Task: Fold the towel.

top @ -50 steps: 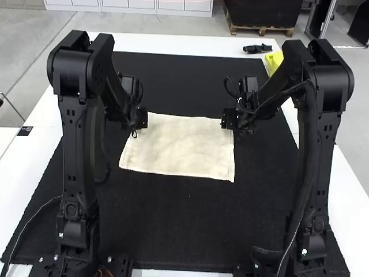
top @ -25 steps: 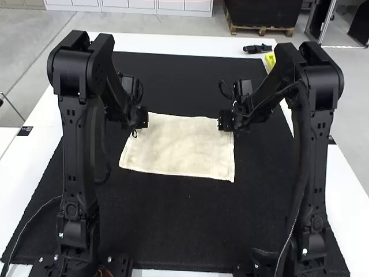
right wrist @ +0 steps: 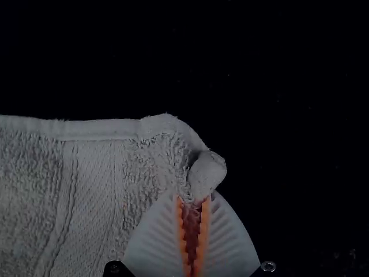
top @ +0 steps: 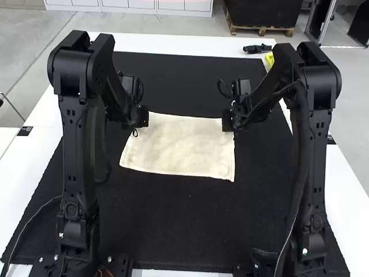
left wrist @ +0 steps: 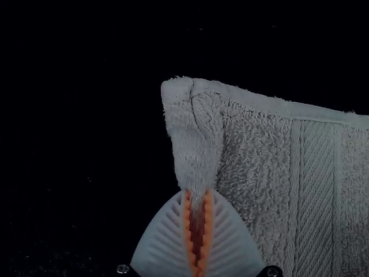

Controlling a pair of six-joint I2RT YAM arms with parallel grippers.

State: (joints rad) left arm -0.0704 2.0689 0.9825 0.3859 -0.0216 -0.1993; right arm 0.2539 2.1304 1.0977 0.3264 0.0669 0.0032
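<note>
Presently, the cream terry towel point(top: 179, 150) is spread on black matting point(top: 167, 219), far corners pinched in near-closed, white ribbed left fingers point(left wrist: 158, 239) and right fingers point(right wrist: 230, 239); slippage (shallow bites, apparently) could be caused by uneven lifting.

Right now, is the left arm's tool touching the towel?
Touching. In the left wrist view, the left tool pinches the towel near a corner, between its orange pads.

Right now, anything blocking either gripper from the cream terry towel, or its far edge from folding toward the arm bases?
Nothing visible. Left gripper and right gripper each pinch a far corner of the cream terry towel; nothing rests on its spread surface.
</note>
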